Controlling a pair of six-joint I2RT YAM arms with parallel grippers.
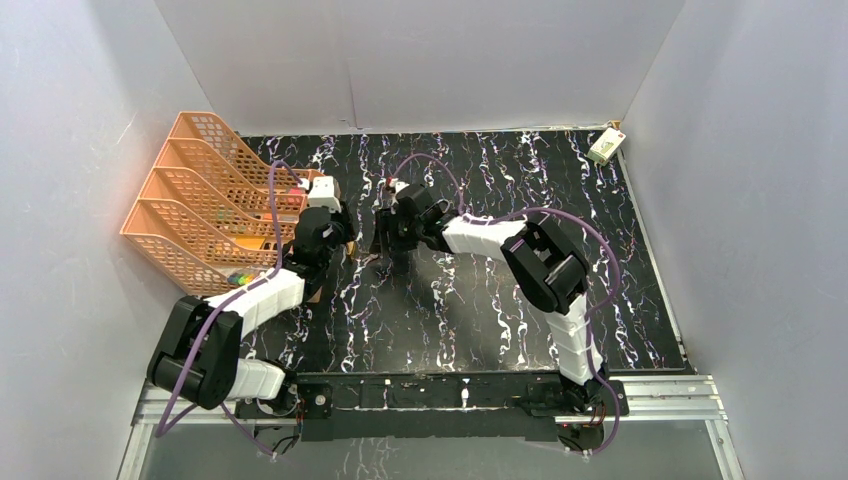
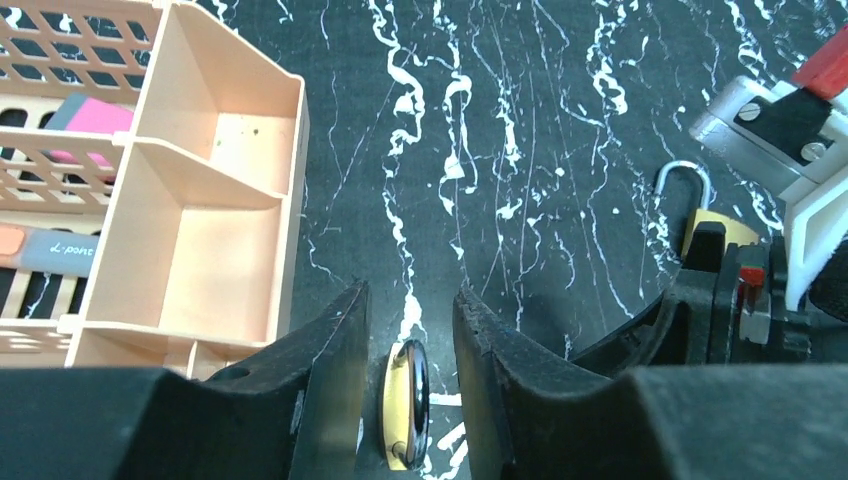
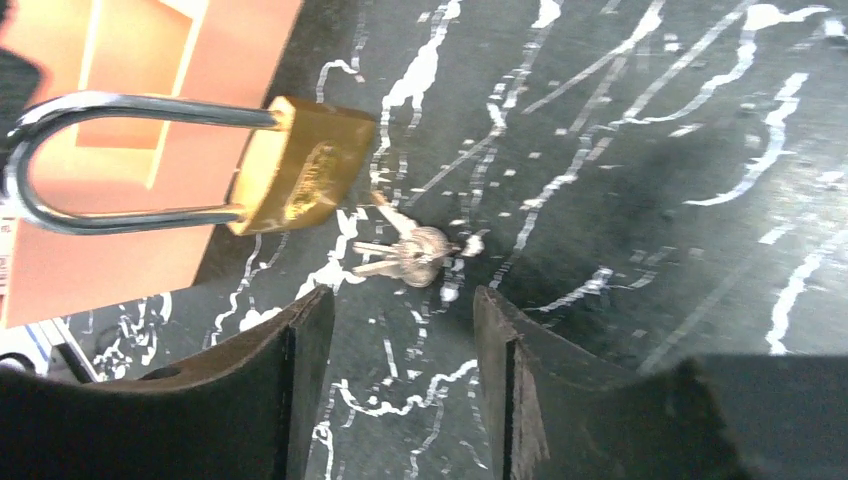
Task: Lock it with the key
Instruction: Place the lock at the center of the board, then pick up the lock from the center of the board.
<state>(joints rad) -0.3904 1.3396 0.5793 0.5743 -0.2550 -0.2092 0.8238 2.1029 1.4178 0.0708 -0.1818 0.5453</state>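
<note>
1. The right tool (image 3: 402, 300) hangs over the marbled surface (image 3: 650, 150) with its jaws parted and nothing between them. The brass padlock (image 3: 300, 175) lies just ahead of it and to its left, and the keys (image 3: 412, 256) fan out from the lock's base directly beyond the gap.
2. The left tool (image 2: 410, 295) stands partly open. The brass padlock, seen end-on, sits between its fingers, apparently touching neither. Another padlock lies off to its right, the orange tray (image 2: 220, 230) to its left.
3. Judged from here, one tool should pin the lock's body flat. The other should close squarely on the key head, low and centred, then turn it without dragging the lock.
4. Both legs of the shackle (image 3: 110, 160) appear to meet the body; whether it is latched cannot be told.
</note>
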